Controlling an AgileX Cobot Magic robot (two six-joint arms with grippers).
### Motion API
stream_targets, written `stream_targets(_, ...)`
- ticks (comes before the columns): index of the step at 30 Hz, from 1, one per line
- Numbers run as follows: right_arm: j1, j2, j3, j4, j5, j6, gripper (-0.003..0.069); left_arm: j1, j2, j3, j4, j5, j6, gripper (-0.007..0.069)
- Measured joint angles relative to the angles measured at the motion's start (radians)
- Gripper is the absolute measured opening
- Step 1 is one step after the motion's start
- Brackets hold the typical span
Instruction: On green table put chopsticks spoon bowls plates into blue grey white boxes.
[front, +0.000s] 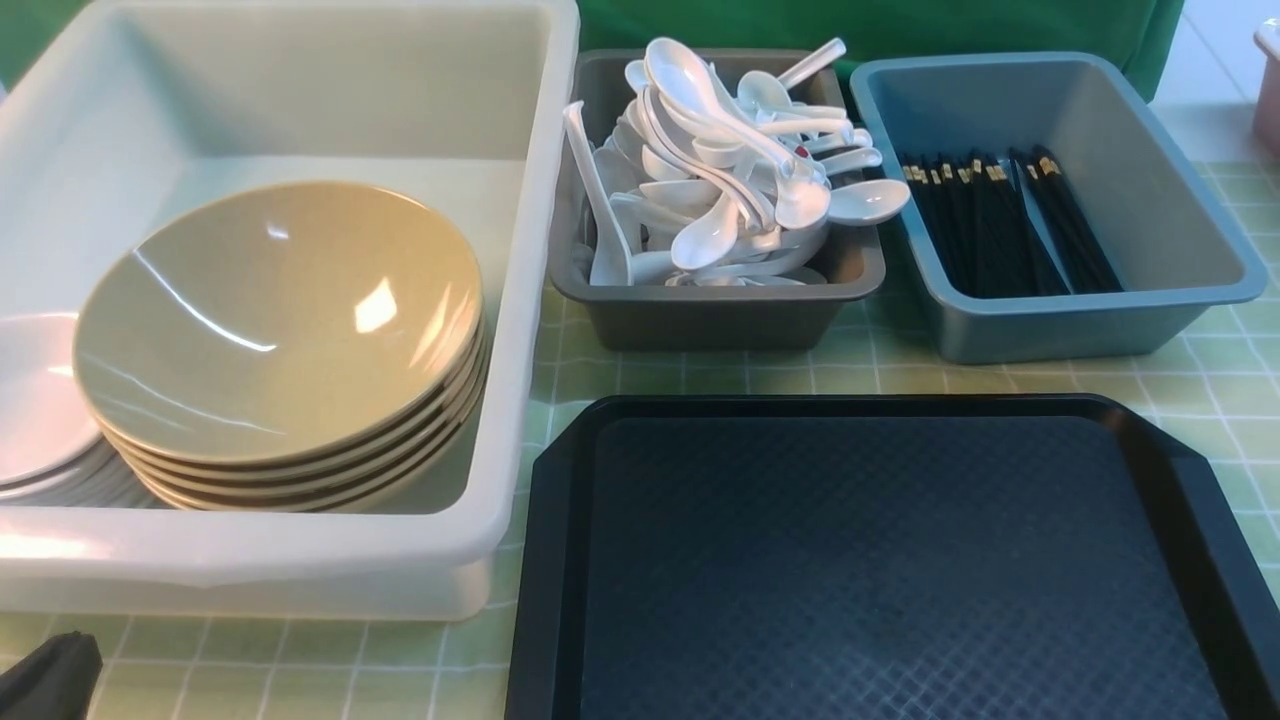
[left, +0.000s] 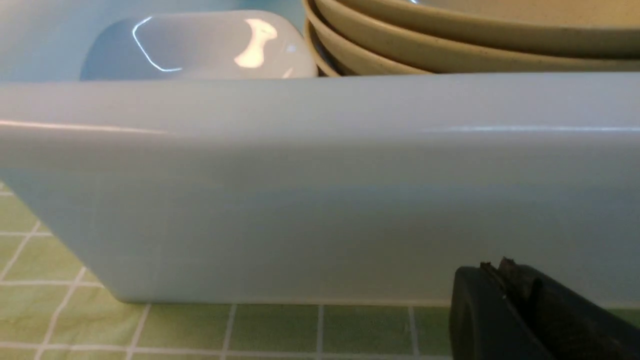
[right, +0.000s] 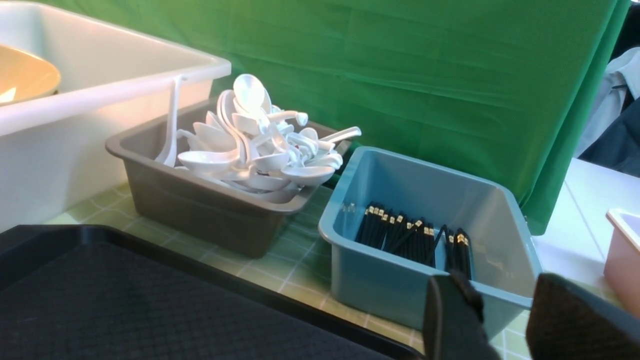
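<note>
On the green table (front: 900, 372) stand three boxes. The large white box (front: 300, 572) on the left holds a stack of olive-tan bowls (front: 280, 320), with white plates (front: 35, 400) stacked beside them. White spoons (front: 720, 170) are heaped in the grey box (front: 700, 322). Black chopsticks (front: 1000, 225) lie in the blue box (front: 1080, 322). My left gripper (left: 495, 267) is shut and empty, low over the table just outside the white box's near wall (left: 320, 190). In front of the blue box (right: 380, 285), my right gripper (right: 501, 280) is open, with nothing between its fingers.
A black textured tray (front: 880, 560) lies on the near side of the table, in front of the grey and blue boxes. A pink container (front: 1268, 80) sits at the far right edge. A green curtain (right: 425, 75) hangs behind the boxes.
</note>
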Motion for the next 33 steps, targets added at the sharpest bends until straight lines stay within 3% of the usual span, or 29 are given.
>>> stream_targets(15, 0.000, 0.000, 0.001, -0.004, -0.003, -0.002, 0.0236, 0.000, 0.000, 0.000, -0.005, 0.003, 0.001, -0.0002)
stream_targets(19, -0.012, 0.000, 0.016, -0.087, -0.067, -0.116, 0.0236, 0.000, 0.000, 0.000, -0.005, 0.004, 0.001, -0.0002)
stream_targets(24, -0.029, 0.000, 0.076, -0.105, -0.099, -0.213, 0.0236, 0.000, 0.000, 0.000, -0.005, 0.004, 0.001, -0.0002)
stream_targets(33, -0.032, 0.000, 0.228, -0.108, -0.027, -0.028, 0.0236, 0.000, 0.000, 0.000, -0.005, 0.004, 0.001, -0.0002)
